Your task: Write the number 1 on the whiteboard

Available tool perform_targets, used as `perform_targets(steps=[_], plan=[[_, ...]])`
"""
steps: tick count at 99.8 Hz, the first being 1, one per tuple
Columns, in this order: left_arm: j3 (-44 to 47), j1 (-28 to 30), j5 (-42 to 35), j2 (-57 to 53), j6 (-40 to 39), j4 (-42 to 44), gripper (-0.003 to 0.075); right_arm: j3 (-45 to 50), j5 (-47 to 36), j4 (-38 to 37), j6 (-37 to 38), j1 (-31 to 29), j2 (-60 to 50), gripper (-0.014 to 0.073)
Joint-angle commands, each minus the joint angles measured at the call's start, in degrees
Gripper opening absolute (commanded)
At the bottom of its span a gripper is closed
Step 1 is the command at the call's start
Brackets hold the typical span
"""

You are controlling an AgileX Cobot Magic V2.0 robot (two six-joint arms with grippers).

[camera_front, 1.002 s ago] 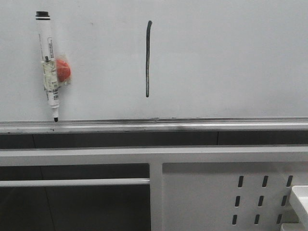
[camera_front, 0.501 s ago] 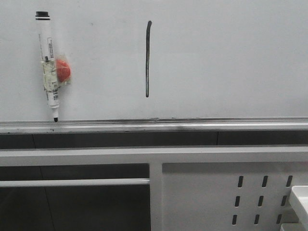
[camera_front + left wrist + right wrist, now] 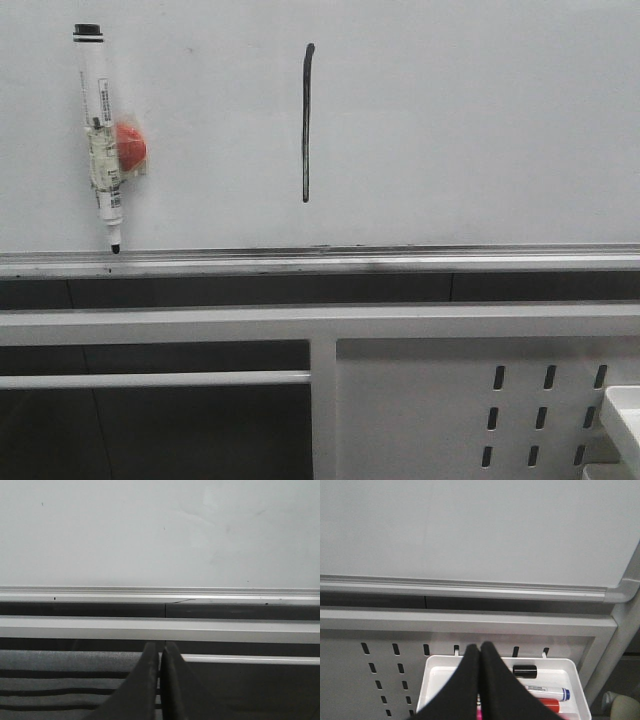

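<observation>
Well clear of left gripper (image 3: 160, 680), number 1 (image 3: 306, 122)

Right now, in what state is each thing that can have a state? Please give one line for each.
number 1: written, one dark upright stroke on the whiteboard.
marker pen: uncapped, upright, tip down on the tray rail, stuck to the board beside a red magnet.
left gripper: shut, holding nothing.
right gripper: shut, holding nothing, above a white tray.
blue-capped marker: capped, lying in that tray.
</observation>
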Motion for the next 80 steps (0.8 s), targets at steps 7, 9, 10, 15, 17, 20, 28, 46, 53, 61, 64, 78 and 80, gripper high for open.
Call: perform_targets(steps=[7,9,10,15,17,20,28,46,53,61,64,78,80], plan=[[2.12,-0.47,-3.43,-1.21,-0.54,0.13,-0.0020,0.75,-1.27,0.36,-0.02,-0.47,-1.34,-0.0059],[2.12,-0.47,-3.43,-1.21,-0.54,0.13,-0.0020,0.75,-1.27,0.36,-0.02,-0.47,-1.34,-0.0059],[2.12,-0.47,-3.43,-1.21,-0.54,0.13,-0.0020,0.75,-1.12,0.36,-0.02,-0.47,-1.34,-0.0059],[2.12,-0.47,-3.43,-1.21,-0.54,0.13,-0.0020,0.75,-0.87,0.36,-0.02,-0.47,-1.34,-0.0059],[2.12,-0.47,-3.43,-1.21,-0.54,0.13,-0.0020,0.75,-0.89,0.36,-0.02,-0.47,-1.34,-0.0059],[2.12,-0.47,-3.43,-1.21,-0.54,0.13,-0.0020,0.75,-0.53,0.36,-0.02,-0.47,-1.34,-0.0059],[2.12,-0.47,-3.43,-1.21,-0.54,0.13,-0.0020,0.75,-0.53,0.36,-0.02,-0.47,-1.34,-0.0059],[2.12,-0.47,-3.43,-1.21,-0.54,0.13,-0.0020,0.75,-0.53,0.36,-0.02,-0.47,-1.34,-0.0059],[2.12,-0.47,-3.43,-1.21,-0.54,0.13,-0.0020,0.75,-0.53,0.36,-0.02,-0.47,-1.34,-0.0059],[2.12,-0.47,-3.43,-1.21,-0.54,0.13,-0.0020,0.75,-0.53,0.36,-0.02,-0.47,-1.34,-0.0059],[2.12,-0.47,-3.43,-1.21,-0.54,0.13,-0.0020,0.75,-0.53,0.36,-0.02,-0.47,-1.34,-0.0059],[2.12,-0.47,-3.43,-1.21,-0.54,0.13,-0.0020,0.75,-0.53,0.36,-0.02,-0.47,-1.34,-0.0059],[2.12,-0.47,-3.43,-1.21,-0.54,0.13,-0.0020,0.75,-0.53,0.36,-0.02,-0.47,-1.34,-0.0059]])
